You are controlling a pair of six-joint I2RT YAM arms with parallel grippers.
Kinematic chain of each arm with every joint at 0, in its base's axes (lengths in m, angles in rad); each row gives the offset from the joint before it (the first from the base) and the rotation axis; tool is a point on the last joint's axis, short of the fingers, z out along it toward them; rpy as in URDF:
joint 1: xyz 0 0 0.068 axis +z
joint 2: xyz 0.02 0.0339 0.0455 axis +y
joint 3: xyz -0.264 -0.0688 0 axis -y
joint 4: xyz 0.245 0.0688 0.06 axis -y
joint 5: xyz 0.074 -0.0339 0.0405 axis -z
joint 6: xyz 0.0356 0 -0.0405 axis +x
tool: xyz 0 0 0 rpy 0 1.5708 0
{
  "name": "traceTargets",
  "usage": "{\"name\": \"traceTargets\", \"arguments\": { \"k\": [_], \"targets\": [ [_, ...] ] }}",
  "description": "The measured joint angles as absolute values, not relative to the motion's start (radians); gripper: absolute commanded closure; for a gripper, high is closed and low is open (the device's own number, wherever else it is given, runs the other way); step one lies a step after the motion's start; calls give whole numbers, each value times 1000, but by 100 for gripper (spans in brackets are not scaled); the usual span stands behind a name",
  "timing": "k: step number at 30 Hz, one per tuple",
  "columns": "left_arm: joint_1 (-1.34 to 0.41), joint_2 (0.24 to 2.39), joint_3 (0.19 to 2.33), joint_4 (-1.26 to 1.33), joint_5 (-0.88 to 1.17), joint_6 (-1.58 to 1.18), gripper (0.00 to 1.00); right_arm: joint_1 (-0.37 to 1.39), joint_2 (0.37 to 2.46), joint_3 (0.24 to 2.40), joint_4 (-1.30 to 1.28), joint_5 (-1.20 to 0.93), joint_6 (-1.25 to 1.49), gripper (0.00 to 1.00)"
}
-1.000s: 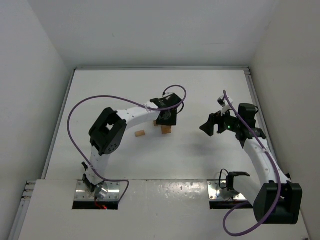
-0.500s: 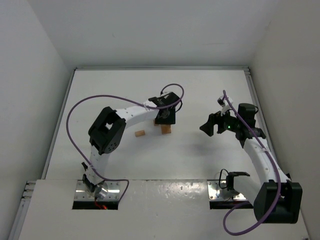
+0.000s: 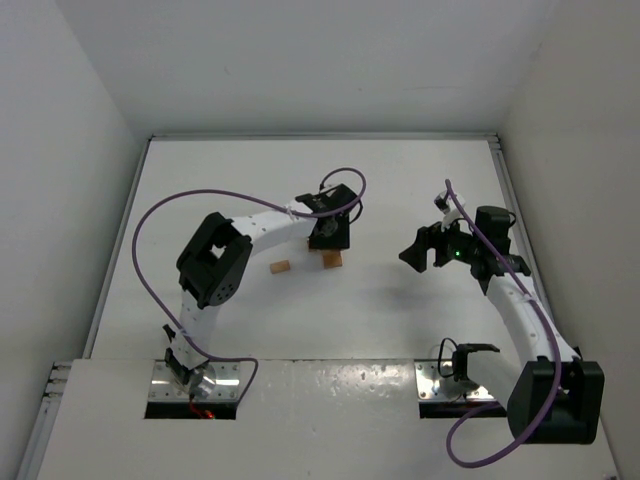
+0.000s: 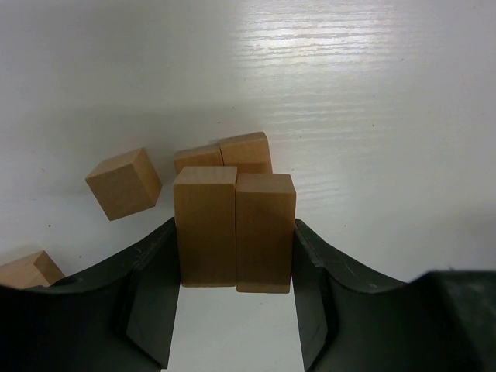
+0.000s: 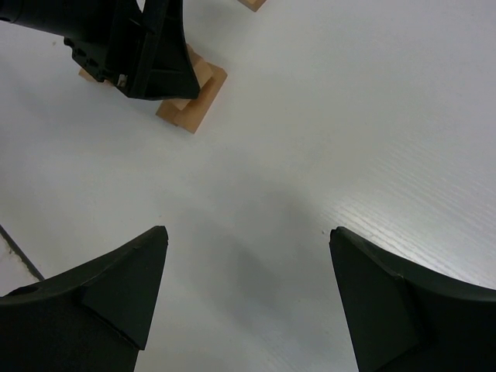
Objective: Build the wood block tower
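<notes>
Top external: high at the near edge, looking down over the whole bench (image 3: 400, 180). Left wrist: close above the tower (image 4: 205, 225). Right wrist: farther off, sharing what appears to be that tower.

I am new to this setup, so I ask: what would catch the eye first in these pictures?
First, the left tool, its fingers clamped on a pair of long wood blocks side by side over the lower blocks of the tower, near the middle of the table. A loose cube lies just left of the tower, and the right tool hangs open over bare surface to the right.
</notes>
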State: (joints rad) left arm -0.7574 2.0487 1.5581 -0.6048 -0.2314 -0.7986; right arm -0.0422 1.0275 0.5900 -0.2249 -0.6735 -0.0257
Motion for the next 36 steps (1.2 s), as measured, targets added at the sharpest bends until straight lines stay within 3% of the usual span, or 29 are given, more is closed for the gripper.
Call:
{"name": "traceTargets", "arguments": {
  "k": [20,27,30,31,36],
  "targets": [
    [-757,2065,1533,-603,-229,-799,77,-42,1029,590,-218,-681,-26,14],
    [-757,2065,1534,-604,-228,-799,66,-42,1033,590,-218,-684,-26,13],
    [-757,2065,1534,-603,-224,-798,55,-42,1033,590,-218,-684,-26,13],
    [-757,2065,1534,-603,-224,-799,47,-42,1033,590,-218,-684,-26,13],
    [-758,2065,1534,-601,-222,-799,40,-42,1033,590,-217,-684,-26,13]
  ]
}}
